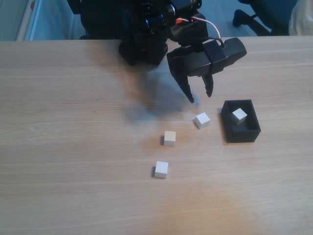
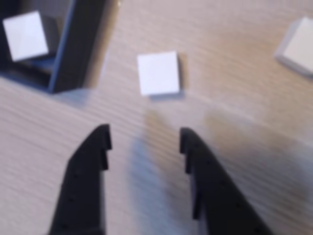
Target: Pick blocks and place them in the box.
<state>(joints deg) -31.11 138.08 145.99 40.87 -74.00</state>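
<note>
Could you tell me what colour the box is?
Black; the small matte open-topped box shows best in the fixed view.

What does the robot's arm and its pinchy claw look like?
The arm is all black and chunky, with a white cable and a bit of orange wire looping near its top. Its gripper has two thin, pointed black fingers, like a beak. In the wrist view the fingers have little stepped notches on their inner edges and tiny dots like screw holes.

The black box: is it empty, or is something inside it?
Not empty. One white cube sits inside the black box, visible in both views.
</note>
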